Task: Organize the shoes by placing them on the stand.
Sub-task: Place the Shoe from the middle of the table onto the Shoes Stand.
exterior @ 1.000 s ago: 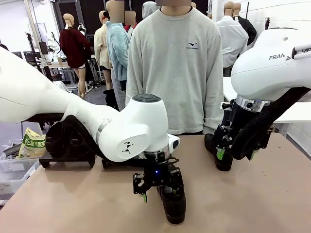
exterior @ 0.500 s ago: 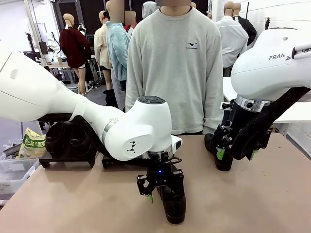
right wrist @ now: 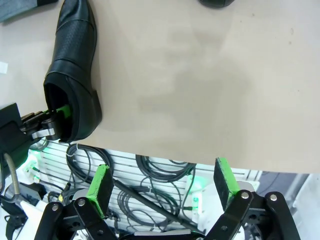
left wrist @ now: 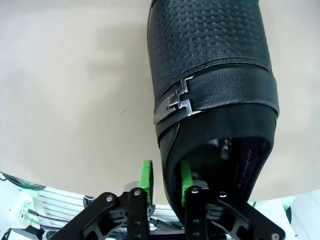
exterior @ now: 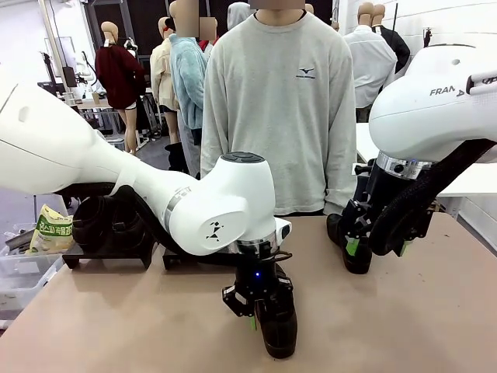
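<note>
Left gripper [left wrist: 165,172]: pads astride near shoe's [left wrist: 210,60] heel wall; clamped or not, I can't tell.
Near shoe: on worktop [exterior: 116,326], front centre.
Right gripper [right wrist: 162,182]: released, empty.
Far shoe [exterior: 357,260]: half hidden behind it.
Stand [exterior: 107,253]: far left, largely behind my arm.

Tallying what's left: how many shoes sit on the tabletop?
2: one shoe straddled by the left gripper, another shoe beside the right gripper. Dark shapes on the stand may be more.
</note>
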### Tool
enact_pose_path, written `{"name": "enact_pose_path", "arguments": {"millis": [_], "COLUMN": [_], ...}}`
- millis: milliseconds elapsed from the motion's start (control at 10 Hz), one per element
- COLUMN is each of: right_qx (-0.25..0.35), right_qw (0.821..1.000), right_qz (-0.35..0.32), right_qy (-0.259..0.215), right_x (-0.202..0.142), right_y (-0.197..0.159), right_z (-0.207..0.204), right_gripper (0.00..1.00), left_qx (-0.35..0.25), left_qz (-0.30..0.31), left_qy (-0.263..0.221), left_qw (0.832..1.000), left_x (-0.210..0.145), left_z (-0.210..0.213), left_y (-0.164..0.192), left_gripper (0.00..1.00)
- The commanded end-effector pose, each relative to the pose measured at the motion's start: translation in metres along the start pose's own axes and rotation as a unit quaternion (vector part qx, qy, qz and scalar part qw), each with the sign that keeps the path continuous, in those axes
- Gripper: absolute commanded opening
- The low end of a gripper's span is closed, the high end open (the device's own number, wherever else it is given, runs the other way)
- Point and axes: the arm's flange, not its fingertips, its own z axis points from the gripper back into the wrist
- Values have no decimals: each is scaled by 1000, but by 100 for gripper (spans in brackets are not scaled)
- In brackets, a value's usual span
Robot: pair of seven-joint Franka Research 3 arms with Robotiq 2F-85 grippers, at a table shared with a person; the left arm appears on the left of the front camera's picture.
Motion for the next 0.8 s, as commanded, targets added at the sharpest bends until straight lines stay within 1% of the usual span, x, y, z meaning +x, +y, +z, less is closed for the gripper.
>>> {"name": "enact_pose_path", "arguments": {"millis": [0, 300, 400, 500, 600, 700], "right_qx": [-8, -8, -8, -8, -8, -8], "right_qw": [1000, 1000, 1000, 1000, 1000, 1000], "right_qz": [0, 0, 0, 0, 0, 0], "right_qy": [6, 6, 6, 6, 6, 6], "right_x": [4, 4, 4, 4, 4, 4], "right_y": [0, 0, 0, 0, 0, 0], "right_z": [2, 2, 2, 2, 2, 2], "right_gripper": [100, 100, 100, 100, 100, 100], "left_qx": [3, 10, 0, -17, -44, -60], "left_qz": [-4, -9, -25, -48, -85, -110], "left_qy": [23, 42, 44, 52, 61, 28], "left_qw": [1000, 999, 999, 997, 994, 992], "left_x": [3, 2, 1, -8, -22, -35], "left_z": [4, 1, 4, 22, 51, 81], "left_y": [-3, -5, -2, 9, 23, 36], "left_gripper": [0, 0, 0, 0, 0, 0]}}
